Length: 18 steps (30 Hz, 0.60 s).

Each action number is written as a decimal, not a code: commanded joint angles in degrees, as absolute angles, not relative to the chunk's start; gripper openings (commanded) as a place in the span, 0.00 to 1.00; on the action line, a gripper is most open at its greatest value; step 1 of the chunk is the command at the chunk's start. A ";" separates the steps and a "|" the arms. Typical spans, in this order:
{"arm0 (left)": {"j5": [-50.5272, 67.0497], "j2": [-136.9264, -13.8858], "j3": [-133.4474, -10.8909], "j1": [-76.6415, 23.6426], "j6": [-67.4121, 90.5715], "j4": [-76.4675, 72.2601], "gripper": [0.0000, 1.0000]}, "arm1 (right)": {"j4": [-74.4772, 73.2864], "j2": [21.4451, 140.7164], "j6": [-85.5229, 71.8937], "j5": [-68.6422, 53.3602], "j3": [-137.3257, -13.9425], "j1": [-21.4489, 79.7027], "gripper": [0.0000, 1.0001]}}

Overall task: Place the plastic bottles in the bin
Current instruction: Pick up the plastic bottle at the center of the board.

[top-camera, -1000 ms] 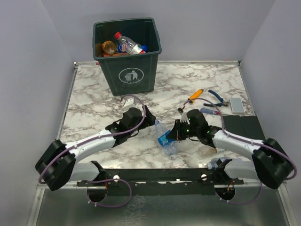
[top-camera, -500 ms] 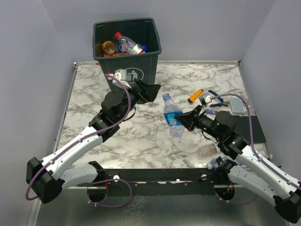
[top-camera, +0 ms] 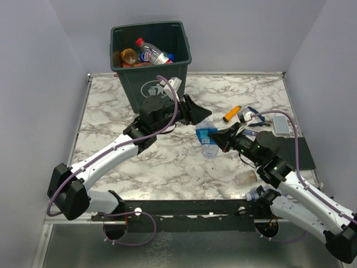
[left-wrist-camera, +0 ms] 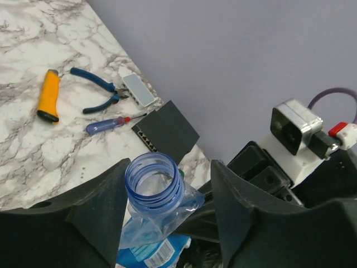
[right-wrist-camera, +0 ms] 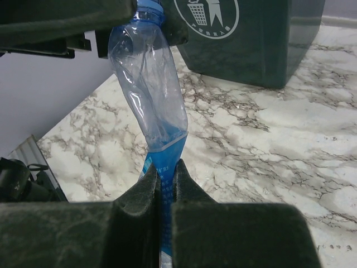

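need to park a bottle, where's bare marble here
Bare marble: the far stretch between the bin and the orange tool; the left strip beside the bin; the near middle between left arm and right arm. Crowded: the right edge, with pliers, white box, black box.

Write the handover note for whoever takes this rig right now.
Tools: right tool shut on the blue label of a capless clear bottle, held aloft; left tool open, fingers either side of its neck, not gripping.
Done: several bottles lie in the bin.
Left: close the left tool, release the right, drop this bottle in the bin. What looks like another bottle lies by the right arm; it goes in too.
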<state>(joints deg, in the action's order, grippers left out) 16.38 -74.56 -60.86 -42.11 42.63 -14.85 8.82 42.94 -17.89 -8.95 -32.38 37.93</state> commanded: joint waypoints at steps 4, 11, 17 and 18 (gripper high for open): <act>19.78 -75.39 -62.75 -42.14 42.36 -13.12 0.42 | 10.30 43.55 -16.58 -6.97 -32.52 38.14 0.00; 18.63 -75.74 -62.49 -42.10 41.59 -12.96 0.00 | 8.77 43.70 -17.69 -6.15 -33.06 38.14 0.22; 7.84 -73.53 -67.11 -42.10 34.16 -5.84 0.00 | -0.48 43.79 -19.00 -7.34 -39.72 38.14 1.00; 5.48 -73.22 -68.76 -42.03 31.55 -4.48 0.00 | -2.36 43.51 -18.77 -8.03 -41.06 38.12 1.00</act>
<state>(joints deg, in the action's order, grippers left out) 14.85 -75.48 -62.54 -41.82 39.72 -10.04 4.21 44.12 -18.55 -7.44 -35.31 37.93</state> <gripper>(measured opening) 0.407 0.993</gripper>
